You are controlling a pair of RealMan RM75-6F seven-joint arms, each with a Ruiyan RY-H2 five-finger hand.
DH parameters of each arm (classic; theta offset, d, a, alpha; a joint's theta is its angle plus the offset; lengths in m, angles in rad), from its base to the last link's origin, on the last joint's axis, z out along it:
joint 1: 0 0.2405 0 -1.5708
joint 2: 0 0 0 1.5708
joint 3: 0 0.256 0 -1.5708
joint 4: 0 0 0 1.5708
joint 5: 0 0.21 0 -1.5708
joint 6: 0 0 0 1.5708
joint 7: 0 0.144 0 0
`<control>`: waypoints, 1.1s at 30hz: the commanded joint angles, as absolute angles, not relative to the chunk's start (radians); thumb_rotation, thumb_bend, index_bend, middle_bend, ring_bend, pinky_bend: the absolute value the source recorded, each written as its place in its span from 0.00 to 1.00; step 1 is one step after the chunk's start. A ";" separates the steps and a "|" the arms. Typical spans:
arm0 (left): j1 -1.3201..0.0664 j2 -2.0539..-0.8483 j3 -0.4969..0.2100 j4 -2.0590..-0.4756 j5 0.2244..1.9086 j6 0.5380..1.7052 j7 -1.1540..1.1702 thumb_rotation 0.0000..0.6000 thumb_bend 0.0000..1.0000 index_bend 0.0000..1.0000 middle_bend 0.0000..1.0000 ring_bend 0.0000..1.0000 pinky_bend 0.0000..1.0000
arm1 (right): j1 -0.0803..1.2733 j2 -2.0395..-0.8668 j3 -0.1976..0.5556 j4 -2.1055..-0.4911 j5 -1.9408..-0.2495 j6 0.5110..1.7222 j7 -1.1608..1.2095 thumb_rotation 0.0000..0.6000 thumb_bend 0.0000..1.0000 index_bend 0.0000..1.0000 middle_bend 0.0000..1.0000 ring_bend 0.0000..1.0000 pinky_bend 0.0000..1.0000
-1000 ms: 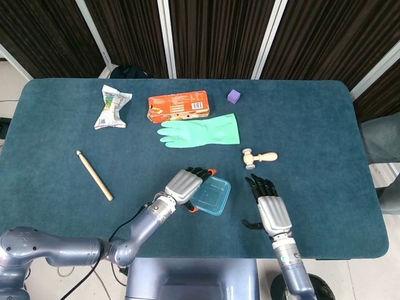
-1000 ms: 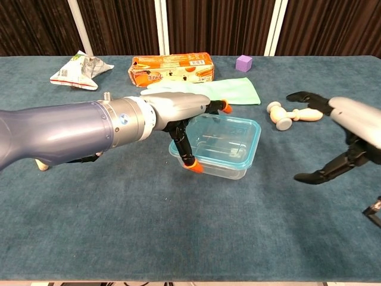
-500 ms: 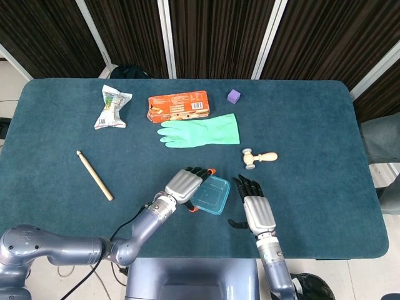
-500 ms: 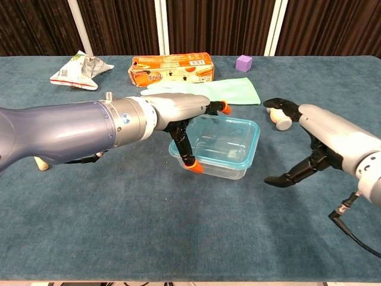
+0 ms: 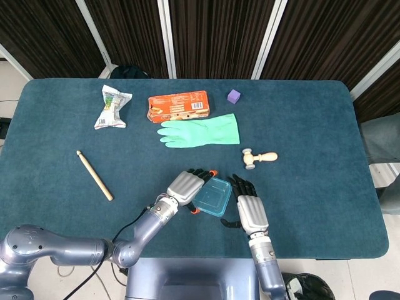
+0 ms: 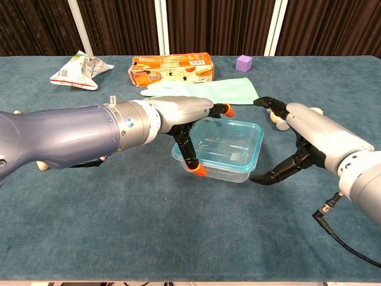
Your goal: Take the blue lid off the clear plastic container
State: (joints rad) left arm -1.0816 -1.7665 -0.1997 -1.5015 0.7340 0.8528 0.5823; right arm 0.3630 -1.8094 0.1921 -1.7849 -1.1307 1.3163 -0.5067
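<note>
The clear plastic container (image 6: pixel 221 152) with its blue lid (image 5: pixel 211 195) sits on the table near the front middle. My left hand (image 6: pixel 181 119) grips its left side, orange-tipped fingers over the far edge and thumb (image 6: pixel 196 169) at the near wall. In the head view the left hand (image 5: pixel 185 186) covers the container's left end. My right hand (image 6: pixel 303 134) is open just right of the container, fingers spread, thumb (image 6: pixel 268 177) low near its right corner; whether it touches is unclear. From the head view, the right hand (image 5: pixel 249 207) lies beside the lid's right edge.
A wooden mallet (image 5: pixel 259 157) lies behind the right hand. A green rubber glove (image 5: pixel 201 131), orange box (image 5: pixel 178 106) and purple cube (image 5: pixel 234 95) lie further back. A crumpled packet (image 5: pixel 111 107) and a wooden stick (image 5: pixel 94 175) are at the left.
My right hand has moved left, from well apart to right beside the container. The left hand keeps its grip; the container has shifted slightly.
</note>
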 commanded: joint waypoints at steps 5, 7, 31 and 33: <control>-1.086 -1.764 -0.198 -1.509 0.731 0.859 0.581 1.00 0.14 0.07 0.23 0.15 0.33 | 0.367 -1.821 0.199 -1.785 -1.120 1.320 -0.501 1.00 0.19 0.00 0.00 0.00 0.00; -1.088 -1.765 -0.198 -1.510 0.731 0.860 0.582 1.00 0.14 0.07 0.23 0.15 0.33 | 0.369 -1.823 0.200 -1.784 -1.118 1.321 -0.503 1.00 0.20 0.00 0.00 0.00 0.00; -1.102 -1.764 -0.175 -1.512 0.719 0.863 0.590 1.00 0.15 0.08 0.23 0.16 0.34 | 0.376 -1.830 0.208 -1.780 -1.093 1.335 -0.493 1.00 0.19 0.00 0.00 0.00 0.00; -1.104 -1.764 -0.173 -1.512 0.719 0.862 0.593 1.00 0.15 0.09 0.23 0.18 0.37 | 0.378 -1.831 0.209 -1.780 -1.095 1.337 -0.493 1.00 0.20 0.00 0.00 0.00 0.00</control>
State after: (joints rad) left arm -1.1037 -1.7640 -0.1737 -1.5116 0.7191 0.8621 0.5924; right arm 0.3776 -1.8304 0.2090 -1.7797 -1.0944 1.3362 -0.4934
